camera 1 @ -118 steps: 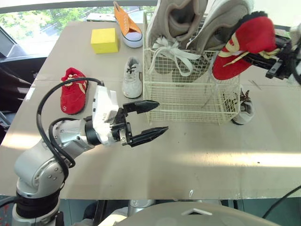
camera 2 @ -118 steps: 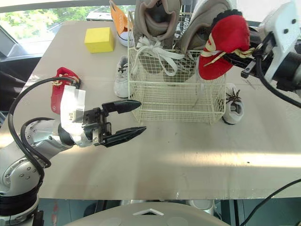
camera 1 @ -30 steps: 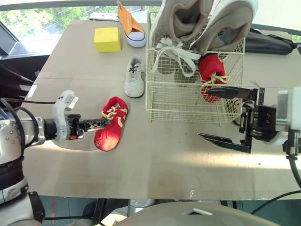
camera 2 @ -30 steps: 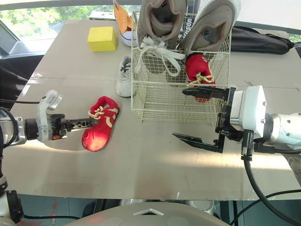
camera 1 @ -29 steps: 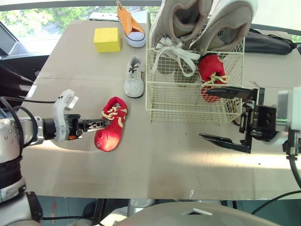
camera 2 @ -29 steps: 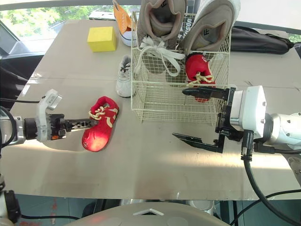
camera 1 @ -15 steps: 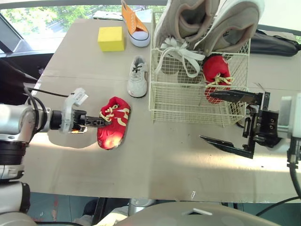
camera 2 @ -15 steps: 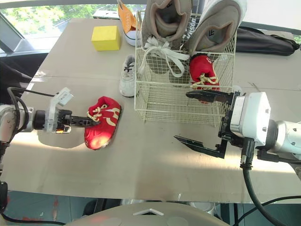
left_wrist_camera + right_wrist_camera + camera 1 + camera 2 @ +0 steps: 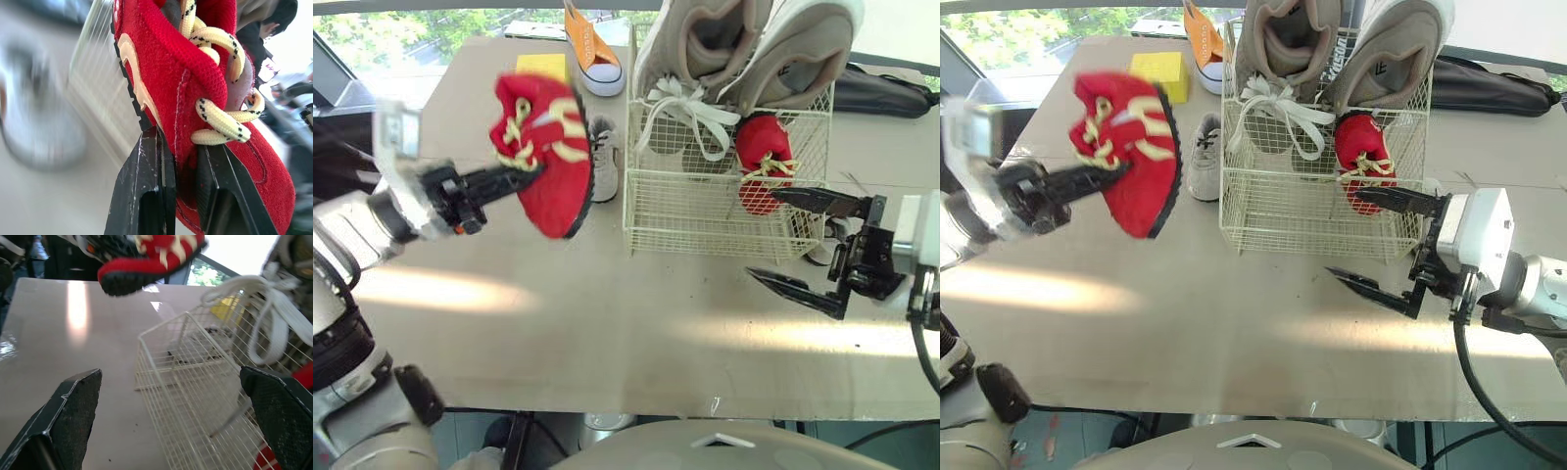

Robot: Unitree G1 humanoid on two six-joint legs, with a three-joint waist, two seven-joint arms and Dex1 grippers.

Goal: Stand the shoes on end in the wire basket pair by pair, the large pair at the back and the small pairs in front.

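Close from left wrist: left tool (image 9: 183, 147) clamped on red shoe (image 9: 161, 73) collar, cream laces black-flecked. Held above counter (image 9: 558, 323) near wire basket (image 9: 705, 211); right tool (image 9: 764, 233) apart.

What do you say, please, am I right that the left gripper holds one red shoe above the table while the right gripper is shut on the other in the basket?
Not quite: the right gripper is open and empty, as the right wrist view shows. The left gripper does hold one red shoe above the table; the other red shoe stands in the wire basket.
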